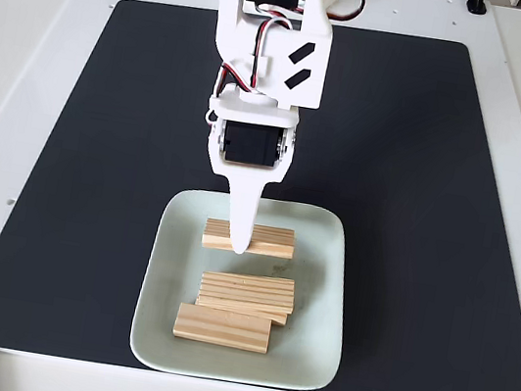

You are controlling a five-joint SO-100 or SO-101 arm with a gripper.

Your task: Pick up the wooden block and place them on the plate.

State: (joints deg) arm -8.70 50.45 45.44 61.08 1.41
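Nearest to us in the fixed view, the pale mint-green square plate sits at the front edge of the black mat on the white surface. On the plate we see a wooden block closest to us, lying crosswise. Just behind it, two more blocks lie stacked, the upper one slightly offset from the lower. Farther back on the plate, a fourth block lies crosswise, partly covered by the pincer. The white finger points down at a slant with its tip at this block; we cannot tell whether the pincer is clenched or released, or whether it touches the wood. Beyond, the white arm rises over the mat, with red and black wires.
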